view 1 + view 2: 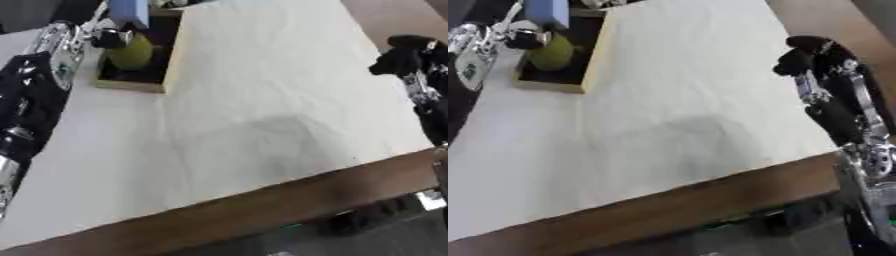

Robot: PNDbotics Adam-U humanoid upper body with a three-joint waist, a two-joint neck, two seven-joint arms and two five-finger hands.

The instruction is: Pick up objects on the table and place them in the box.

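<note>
The left hand (112, 36) hangs over the near end of the box (172, 55), its dark fingers by a yellow-green rounded object (131, 54) that sits just beneath them inside the box's black interior; whether the fingers are clamped on it or not cannot be told. Just beyond those fingers, up above the box, is a blue block-like object (129, 11). The box's pale wooden wall runs along the side of the fingers toward the middle of the table.

The right hand (808, 56) hovers well apart from the box, above the table's far right edge, fingers curled inward on nothing. Between the two hands lies the wrinkled white tablecloth (262, 100), and nearer the camera the brown table edge (710, 200).
</note>
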